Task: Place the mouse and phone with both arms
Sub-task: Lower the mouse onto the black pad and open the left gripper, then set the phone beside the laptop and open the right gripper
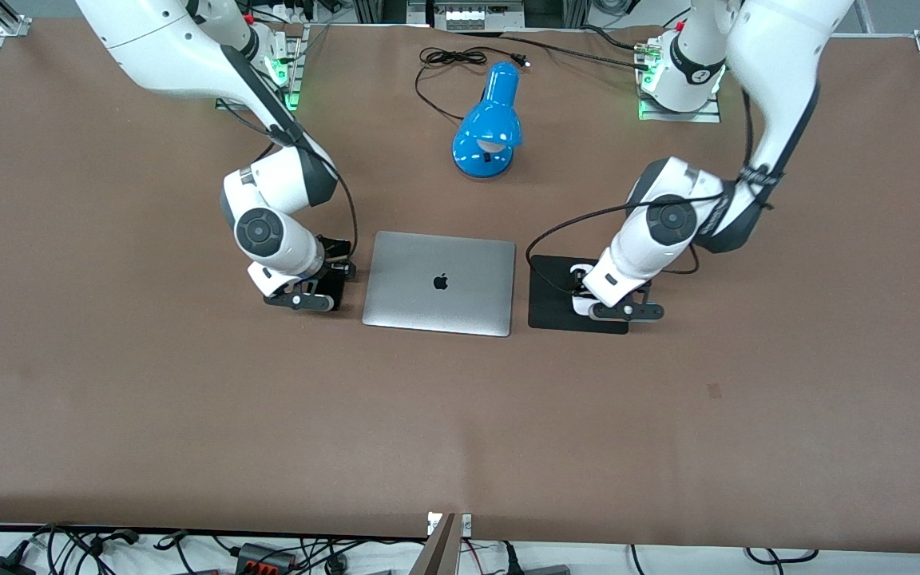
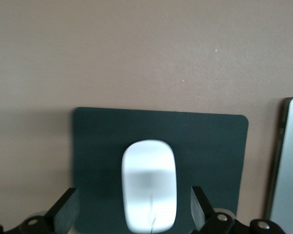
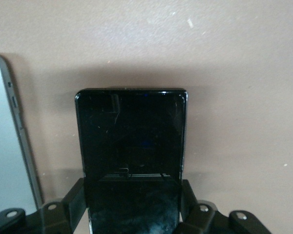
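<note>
While both arms are low over the counter (image 1: 109, 383), the job looks close to finished. The left gripper (image 2: 134, 214) hangs low over the mouse pad (image 2: 205, 136), which lies beside the laptop (image 1: 439, 283) toward the left arm's end; its fingers (image 2: 63, 214) stand spread to either side of the mouse (image 2: 149, 185) with a clear gap on each flank, so the mouse appears already set on the pad and let go. The right gripper (image 3: 132, 204) sits just beside the laptop toward the right arm's end, its fingers (image 3: 75, 202) pressed against both long edges of the phone (image 3: 132, 146) — a grasp, by the look of it (whether the phone already touches the counter I cannot tell). What seems left: release the phone and lift both arms away. Counted: one mouse, one phone, one mouse pad, one closed silver laptop, one blue desk lamp (image 1: 488, 132) — and two arms.
</note>
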`<control>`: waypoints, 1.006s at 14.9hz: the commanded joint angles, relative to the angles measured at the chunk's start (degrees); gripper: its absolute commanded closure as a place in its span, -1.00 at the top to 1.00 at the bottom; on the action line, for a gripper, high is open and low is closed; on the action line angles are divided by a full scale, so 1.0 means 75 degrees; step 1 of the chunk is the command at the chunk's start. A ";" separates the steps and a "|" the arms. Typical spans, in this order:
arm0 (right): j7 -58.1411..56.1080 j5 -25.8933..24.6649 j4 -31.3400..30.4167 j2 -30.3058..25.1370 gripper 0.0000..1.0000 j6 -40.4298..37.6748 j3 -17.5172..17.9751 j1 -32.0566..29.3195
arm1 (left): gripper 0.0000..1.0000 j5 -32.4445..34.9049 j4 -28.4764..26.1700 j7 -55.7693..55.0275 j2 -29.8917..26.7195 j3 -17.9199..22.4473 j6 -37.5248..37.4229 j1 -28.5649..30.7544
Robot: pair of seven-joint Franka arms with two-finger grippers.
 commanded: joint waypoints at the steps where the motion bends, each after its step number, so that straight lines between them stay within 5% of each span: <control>1: 0.0123 0.0029 0.0125 0.0085 -0.70 0.0082 0.0009 0.0004 | 1.00 0.0188 0.1116 -0.0050 -0.0566 0.0003 -0.2227 0.0016; 2: 0.0134 0.0029 0.0125 0.0143 -0.69 0.0082 0.0009 0.0004 | 1.00 0.0188 0.1632 0.0066 -0.0625 0.0015 -0.3163 0.0040; 3: 0.0169 0.0029 0.0137 0.0178 -0.39 0.0082 0.0009 0.0016 | 1.00 0.0188 0.2205 0.0473 -0.0637 0.0026 -0.4135 0.0121; 4: 0.0402 0.0029 0.0137 0.0179 0.70 0.0105 0.0009 0.0039 | 1.00 0.0188 0.2733 0.0941 -0.0637 0.0026 -0.5108 0.0215; 5: 0.0671 0.0017 0.0160 0.0179 1.00 0.0094 0.0009 0.0074 | 1.00 0.0188 0.3179 0.1271 -0.0637 0.0026 -0.5849 0.0366; 10: 0.0604 0.0017 0.1012 -0.0616 1.00 -0.1213 -0.0002 0.0028 | 1.00 0.0083 0.4587 0.2807 -0.0977 -0.0020 -0.7682 0.1432; 15: -0.0342 -0.0112 0.3589 -0.0771 1.00 -0.4238 -0.0061 -0.0311 | 1.00 0.0048 0.5234 0.2810 -0.0918 0.0015 -0.7672 0.1669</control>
